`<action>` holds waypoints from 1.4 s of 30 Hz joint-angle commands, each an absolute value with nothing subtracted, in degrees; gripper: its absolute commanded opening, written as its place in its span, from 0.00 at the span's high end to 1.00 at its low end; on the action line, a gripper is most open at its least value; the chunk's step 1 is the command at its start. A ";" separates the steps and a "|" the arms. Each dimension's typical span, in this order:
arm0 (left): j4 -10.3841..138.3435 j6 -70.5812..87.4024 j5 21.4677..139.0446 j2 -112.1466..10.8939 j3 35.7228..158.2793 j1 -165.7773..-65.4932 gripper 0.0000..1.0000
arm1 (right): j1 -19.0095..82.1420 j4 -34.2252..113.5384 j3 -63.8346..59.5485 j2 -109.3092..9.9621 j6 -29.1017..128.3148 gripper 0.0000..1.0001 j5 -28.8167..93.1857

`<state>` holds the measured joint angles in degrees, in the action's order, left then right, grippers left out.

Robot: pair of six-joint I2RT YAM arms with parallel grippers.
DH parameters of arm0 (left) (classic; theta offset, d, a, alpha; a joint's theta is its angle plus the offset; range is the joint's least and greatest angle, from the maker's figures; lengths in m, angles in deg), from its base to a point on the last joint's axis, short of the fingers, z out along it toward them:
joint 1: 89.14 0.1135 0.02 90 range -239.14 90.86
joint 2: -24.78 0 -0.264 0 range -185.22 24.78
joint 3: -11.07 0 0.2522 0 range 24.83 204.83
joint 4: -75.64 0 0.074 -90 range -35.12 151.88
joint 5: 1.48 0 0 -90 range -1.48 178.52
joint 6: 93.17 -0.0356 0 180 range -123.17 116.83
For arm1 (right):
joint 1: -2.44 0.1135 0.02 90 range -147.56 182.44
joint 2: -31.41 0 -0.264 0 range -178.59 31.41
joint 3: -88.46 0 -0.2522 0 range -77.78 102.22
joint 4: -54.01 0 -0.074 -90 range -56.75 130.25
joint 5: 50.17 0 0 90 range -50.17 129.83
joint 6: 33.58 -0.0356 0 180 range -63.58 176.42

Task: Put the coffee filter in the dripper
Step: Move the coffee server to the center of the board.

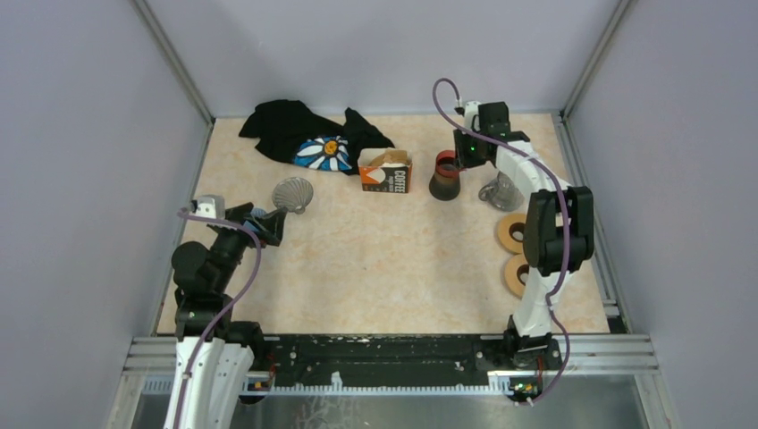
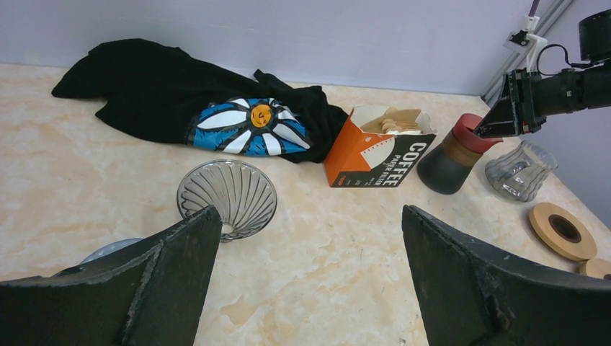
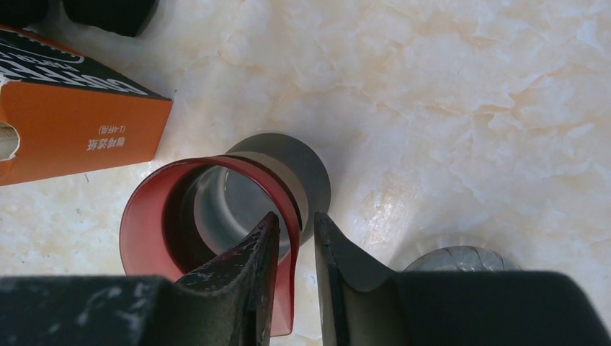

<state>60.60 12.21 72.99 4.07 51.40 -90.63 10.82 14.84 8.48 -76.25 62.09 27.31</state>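
The paper filters (image 2: 395, 122) are stacked in the open top of an orange box (image 2: 375, 162), well ahead of the left gripper (image 2: 310, 216) and a little right of its gap. None of them is held.

Nearer those jaws is a ribbed glass dripper (image 2: 227, 194), just beyond the tip of the left finger (image 2: 173, 252) and apart from it. The left jaws are spread wide and hold nothing.

In the right wrist view, the right gripper (image 3: 295, 220) straddles the wall of a red-rimmed pot (image 3: 209, 216) – one finger inside the red collar, the other just outside it. The jaws are drawn in narrow around that wall. The inner finger looks to be on it, but a thin sliver shows on the outer side, so I cannot tell whether the pinch is tight.

The box lies up and to the left of these jaws, near the pot. A glass jar (image 3: 461, 258) is just to their right.

Farther out, a black shirt (image 2: 180, 101) with a daisy print lies behind the box, and rolls of tape (image 1: 512, 232) lie on the table (image 1: 393, 268) beside the right arm.
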 commanded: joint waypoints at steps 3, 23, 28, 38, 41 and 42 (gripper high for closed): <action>62.46 12.35 71.48 3.92 52.84 -90.34 0.01 | 10.68 14.83 10.73 -74.44 64.60 0.82 25.48; 62.67 12.42 70.50 5.66 52.80 -90.36 0.01 | 19.36 18.24 -3.30 -60.14 59.67 0.94 23.06; 62.74 12.47 70.47 5.95 52.81 -90.30 0.01 | 24.82 19.15 -6.06 -57.42 56.66 0.94 25.81; 62.80 12.44 70.82 5.82 52.76 -90.29 0.01 | 38.67 24.34 -8.95 -55.84 49.47 0.95 33.25; 62.79 12.44 70.78 5.71 52.77 -90.34 0.01 | 42.06 25.58 -8.88 -56.19 47.34 0.95 36.51; 62.84 12.43 70.82 5.71 52.76 -90.36 0.01 | 43.06 25.72 -8.69 -56.40 46.72 0.95 37.77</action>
<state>60.68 12.23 71.35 5.34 51.40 -90.63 39.72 19.08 -9.55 -59.29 51.21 32.71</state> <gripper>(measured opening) 0.995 0.059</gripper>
